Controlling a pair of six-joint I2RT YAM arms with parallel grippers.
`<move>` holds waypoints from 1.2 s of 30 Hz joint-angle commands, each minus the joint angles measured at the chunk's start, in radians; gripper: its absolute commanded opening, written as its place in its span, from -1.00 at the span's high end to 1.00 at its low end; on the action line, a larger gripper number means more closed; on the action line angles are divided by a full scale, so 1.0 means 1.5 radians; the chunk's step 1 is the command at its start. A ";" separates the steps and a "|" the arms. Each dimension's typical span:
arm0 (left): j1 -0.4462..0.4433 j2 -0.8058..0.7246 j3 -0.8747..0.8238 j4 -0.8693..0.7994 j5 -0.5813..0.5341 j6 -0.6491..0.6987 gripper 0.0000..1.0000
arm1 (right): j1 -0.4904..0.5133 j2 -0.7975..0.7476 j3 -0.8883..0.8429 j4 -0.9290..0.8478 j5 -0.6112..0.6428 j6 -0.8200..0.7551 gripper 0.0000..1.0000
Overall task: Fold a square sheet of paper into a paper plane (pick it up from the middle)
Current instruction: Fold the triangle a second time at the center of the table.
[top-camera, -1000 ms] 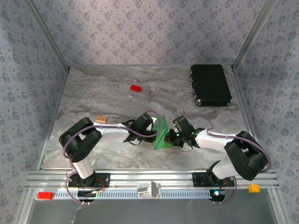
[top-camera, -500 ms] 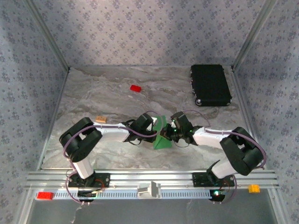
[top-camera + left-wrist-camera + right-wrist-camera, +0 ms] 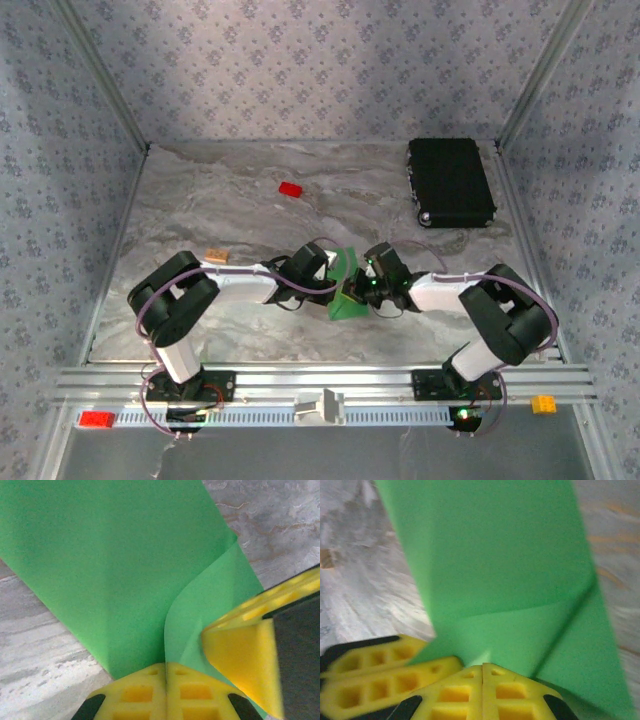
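The square sheet of paper (image 3: 346,272) is bright green, folded with creases, and lies on the marble table under my two grippers. In the left wrist view the sheet (image 3: 125,570) curls into a fold whose edge runs down into my left gripper (image 3: 166,669), which is shut on it. My right gripper's yellow finger (image 3: 240,660) presses against the paper just to the right. In the right wrist view my right gripper (image 3: 483,670) is shut at the bottom edge of the sheet (image 3: 505,570), with the left gripper's fingers (image 3: 375,675) beside it. A paper plane is out of view.
A black rectangular case (image 3: 451,181) lies at the back right. A small red block (image 3: 291,188) sits at the back centre and a small tan block (image 3: 216,256) by the left arm. Patterned walls close in the table (image 3: 200,200); a metal rail (image 3: 320,380) runs along the near edge.
My right arm has swung left, bringing its gripper up against the paper and closing there. The paper still lies about as wide as before. The left arm has stayed put.
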 commanded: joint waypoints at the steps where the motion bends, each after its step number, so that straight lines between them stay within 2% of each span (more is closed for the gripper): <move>1: 0.004 0.024 0.010 -0.022 0.011 0.010 0.94 | -0.005 0.013 -0.034 0.004 0.017 0.011 0.87; 6: 0.004 0.027 0.014 -0.030 0.014 0.011 0.93 | -0.011 0.001 -0.030 0.013 0.004 0.006 0.85; 12: 0.004 0.029 0.018 -0.037 0.015 0.012 0.93 | -0.030 -0.046 0.015 -0.035 0.003 -0.021 0.81; 24: 0.004 0.032 0.020 -0.038 0.021 0.012 0.93 | -0.075 0.023 -0.017 -0.026 0.025 -0.015 0.83; 29: 0.004 0.028 0.018 -0.045 0.018 0.015 0.93 | -0.077 -0.004 -0.006 -0.039 0.020 -0.005 0.83; 33: 0.004 0.028 0.017 -0.049 0.019 0.017 0.93 | -0.079 -0.042 0.031 -0.064 0.001 -0.024 0.81; 36: 0.004 0.029 0.017 -0.048 0.018 0.017 0.93 | -0.077 -0.034 0.054 -0.050 -0.029 -0.031 0.81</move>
